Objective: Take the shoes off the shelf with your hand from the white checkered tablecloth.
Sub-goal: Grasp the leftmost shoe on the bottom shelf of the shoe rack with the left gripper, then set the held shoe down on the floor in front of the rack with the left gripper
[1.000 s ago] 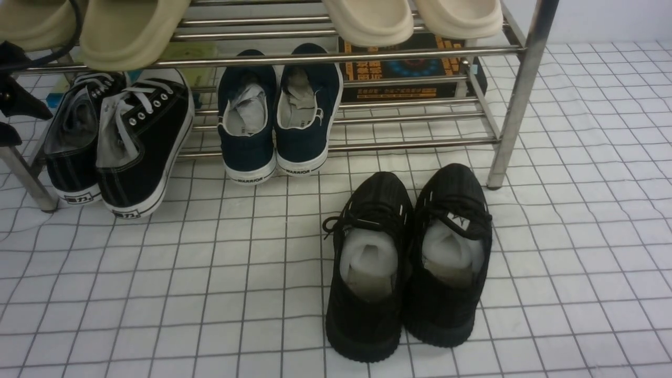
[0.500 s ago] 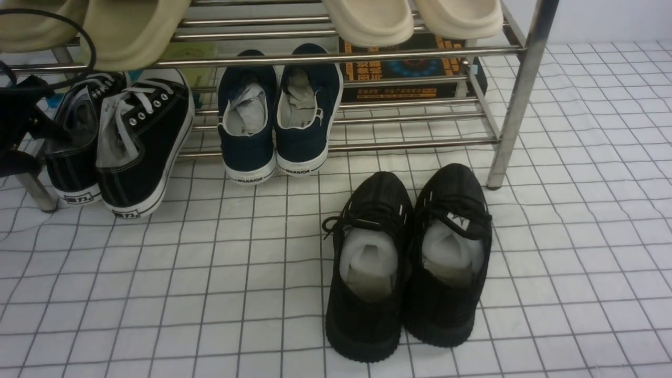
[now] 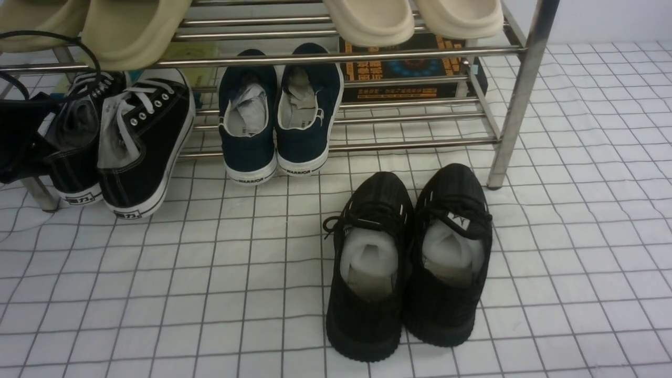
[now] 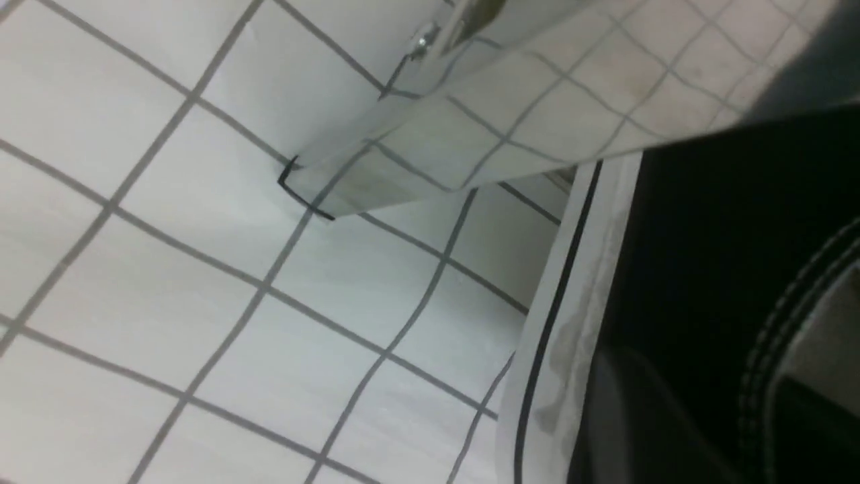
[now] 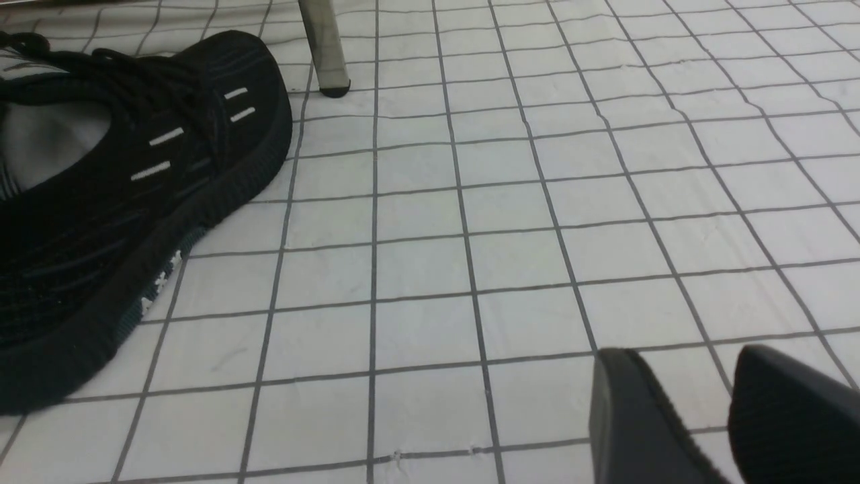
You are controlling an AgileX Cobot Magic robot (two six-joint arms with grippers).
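The shoes, black canvas sneakers with white laces, rest on the shelf's bottom bars at the left, heels hanging over the white checkered tablecloth. My left gripper, a black device trailing looped cables, is pressed to the outer side of the left sneaker. In the left wrist view the gripper has one dark finger outside the canvas wall and one inside the stitched collar, shut on it. The right sneaker leans against it. My right gripper stands open well above bare cloth.
Navy slip-ons stand beside the sneakers on the same tier. Two all-black knit sneakers sit on the cloth in front of the rack, one close to my right gripper. Beige slippers fill the upper tier. A rack post stands next to the left sneaker.
My left gripper has come in from the left edge, down and to the right, onto the left sneaker's side, and its fingers have closed. The shoes have barely shifted.
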